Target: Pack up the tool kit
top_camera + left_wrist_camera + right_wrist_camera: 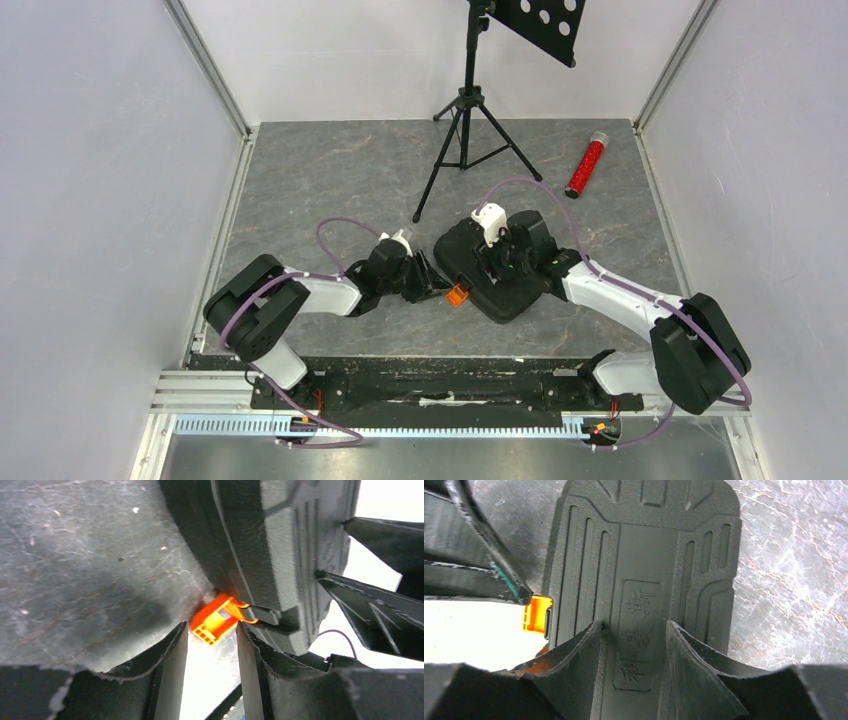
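Since the black ribbed plastic clamshell case (pixel 500 300) lies shut on the grey table (pixel 330 180), we judge latching in hand: the right gripper (pixel 634 624), spread and empty, sits over its lid, while the left gripper (pixel 211 630) (parted, grasping nothing) flanks its orange latch (pixel 216 619), which next needs snapping home.

One case (pixel 505 298), one red tube (pixel 587 165), one tripod stand (pixel 466 130).

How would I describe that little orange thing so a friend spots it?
Start at the black case in the middle of the grey table. On its edge nearest the left tool sits a small clip. Nothing else there is orange.
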`<state>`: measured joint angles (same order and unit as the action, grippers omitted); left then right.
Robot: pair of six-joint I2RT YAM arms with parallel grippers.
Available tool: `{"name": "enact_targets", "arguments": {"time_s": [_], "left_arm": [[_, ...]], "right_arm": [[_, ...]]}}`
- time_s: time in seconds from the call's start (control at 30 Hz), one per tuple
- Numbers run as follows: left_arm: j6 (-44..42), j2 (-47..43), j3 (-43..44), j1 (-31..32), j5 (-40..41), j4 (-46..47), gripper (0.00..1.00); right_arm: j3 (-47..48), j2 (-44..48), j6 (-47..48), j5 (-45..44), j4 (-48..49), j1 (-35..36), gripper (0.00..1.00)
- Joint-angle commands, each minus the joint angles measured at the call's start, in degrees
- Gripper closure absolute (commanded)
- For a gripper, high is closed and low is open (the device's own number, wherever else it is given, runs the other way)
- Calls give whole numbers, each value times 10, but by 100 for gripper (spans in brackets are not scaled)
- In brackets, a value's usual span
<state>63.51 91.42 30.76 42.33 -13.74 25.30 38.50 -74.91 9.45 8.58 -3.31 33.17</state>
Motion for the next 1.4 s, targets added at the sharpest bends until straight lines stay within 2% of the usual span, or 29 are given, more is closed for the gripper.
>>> {"name": "enact_targets", "arguments": {"time_s": [0.0, 0.17, 0.5, 0.6, 0.77, 1.0, 1.37], "left_arm": [[-82, 29, 24, -1, 17, 6, 53], [-148, 64, 40, 0, -17, 12, 48], [-196, 88, 26, -1, -139, 106, 49], [-205, 85, 30, -1, -164, 110, 45], [-173, 78, 36, -1, -200, 136, 44], [-94, 66, 34, -1, -236, 202, 48], [-22, 84, 40, 0, -219, 219, 50]], "right_arm": [[-1, -23, 12, 34, -66, 12, 48], [-8, -25, 13, 39, -59, 11, 49], [-14, -31, 14, 55, -43, 12, 49], [-14, -33, 12, 57, -39, 12, 49], [-12, -34, 13, 58, -38, 11, 49], [-11, -35, 11, 58, -37, 12, 49], [-13, -34, 6, 58, -32, 13, 49]]}}
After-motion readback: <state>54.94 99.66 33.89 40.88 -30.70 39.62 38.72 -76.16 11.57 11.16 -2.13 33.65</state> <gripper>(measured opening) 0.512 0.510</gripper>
